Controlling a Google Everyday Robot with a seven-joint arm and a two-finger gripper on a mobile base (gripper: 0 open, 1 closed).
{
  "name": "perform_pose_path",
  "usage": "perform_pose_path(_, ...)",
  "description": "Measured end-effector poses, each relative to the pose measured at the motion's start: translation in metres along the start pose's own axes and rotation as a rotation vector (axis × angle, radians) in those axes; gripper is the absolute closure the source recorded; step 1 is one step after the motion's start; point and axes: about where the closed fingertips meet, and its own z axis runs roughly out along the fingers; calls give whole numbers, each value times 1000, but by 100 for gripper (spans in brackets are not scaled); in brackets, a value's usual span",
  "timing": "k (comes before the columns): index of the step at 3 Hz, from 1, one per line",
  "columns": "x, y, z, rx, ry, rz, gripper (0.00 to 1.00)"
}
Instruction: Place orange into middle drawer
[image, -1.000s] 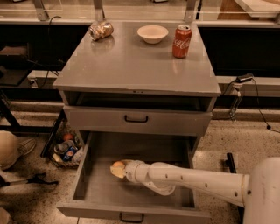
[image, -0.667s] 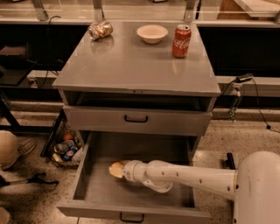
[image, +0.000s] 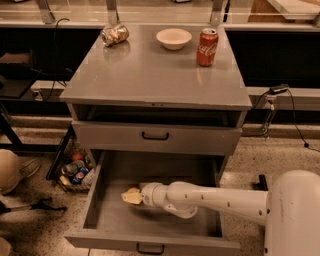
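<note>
The gripper (image: 132, 197) lies inside the boxy grey metal middle drawer (image: 114, 221); its grip I cannot tell.

Yellowish-tipped white end effector (image: 131, 197) in grey middle drawer (image: 118, 223); red can (image: 207, 47)

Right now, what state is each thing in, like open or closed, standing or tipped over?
Middle drawer: pulled open.
Upper drawer: shut.
Gripper: inside the middle drawer, low over its floor.
Orange: at the gripper's tip, inside the middle drawer.
Red soda can: standing upright on the tabletop.
White bowl: right way up.
Other soda can: lying on its side.
</note>
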Motion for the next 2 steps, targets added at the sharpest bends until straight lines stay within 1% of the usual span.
perform_pose_path(1,-1,-2,-19,8,-13,3,0)
perform_pose_path(2,-5,-11,-73,67,-55,10,0)
